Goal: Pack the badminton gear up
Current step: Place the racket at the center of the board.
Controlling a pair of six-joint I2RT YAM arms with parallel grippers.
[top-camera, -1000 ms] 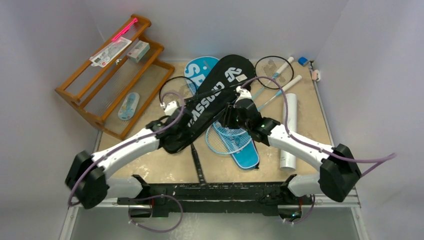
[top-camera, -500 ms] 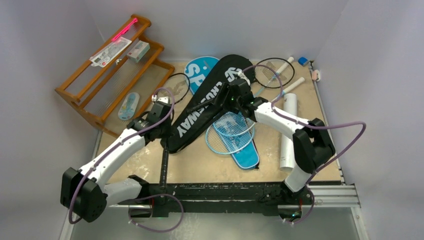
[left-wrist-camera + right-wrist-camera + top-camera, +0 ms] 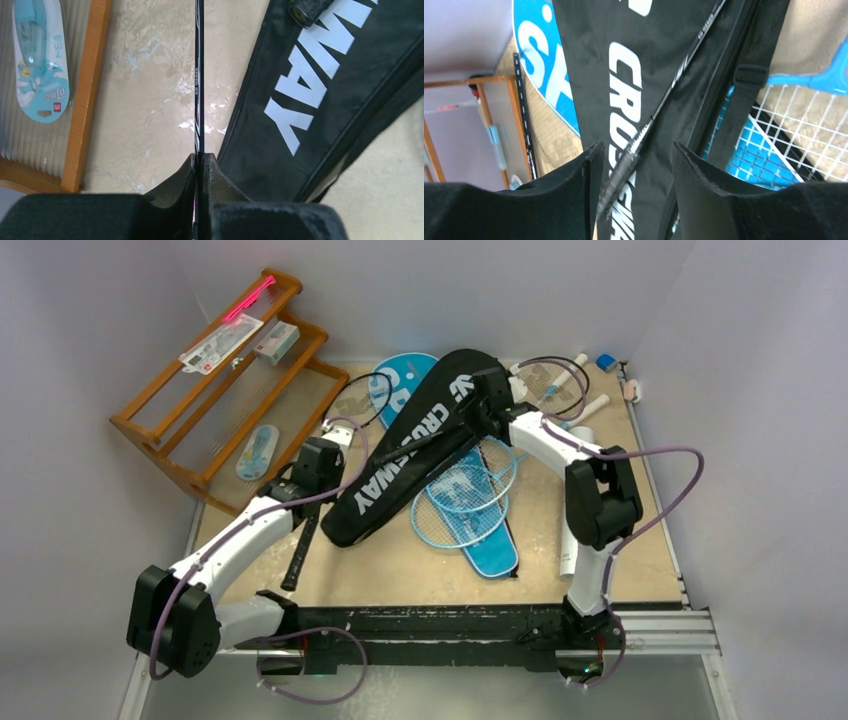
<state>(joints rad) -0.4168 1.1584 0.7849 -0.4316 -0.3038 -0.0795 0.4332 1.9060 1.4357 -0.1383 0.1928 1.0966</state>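
Two black rackets and two covers, listed with the hands. Item one: black racket [image 3: 199, 75], near the left edge of the surface [image 3: 400, 585] beside the rack [image 3: 215, 380], handle toward the near edge and head toward the far one. Left hand [image 3: 200, 161] is clenched on its thin shaft, arm stretched forward and low, wrist turned down. Item two: second black racket [image 3: 684, 60], lying slantwise on the black cover [image 3: 400, 465] at mid-surface. Right hand [image 3: 637, 146] is released, fingers apart astride the shaft, contact not clear; arm folded high at the elbow and reaching toward the far edge. Blue cover [image 3: 398, 375] lies partly under the black one, toward the far edge. Light-blue rackets [image 3: 462, 508] sit just right of the black cover. Tube [image 3: 566, 562] lies near the right edge, partly hidden by the arm. Handling, as judged: rackets light and stiff, shaft slick and narrow, strings delicate; hold the shaft close to the handle. Covers soft and floppy, likely to sag; take them by the rim of the opening.
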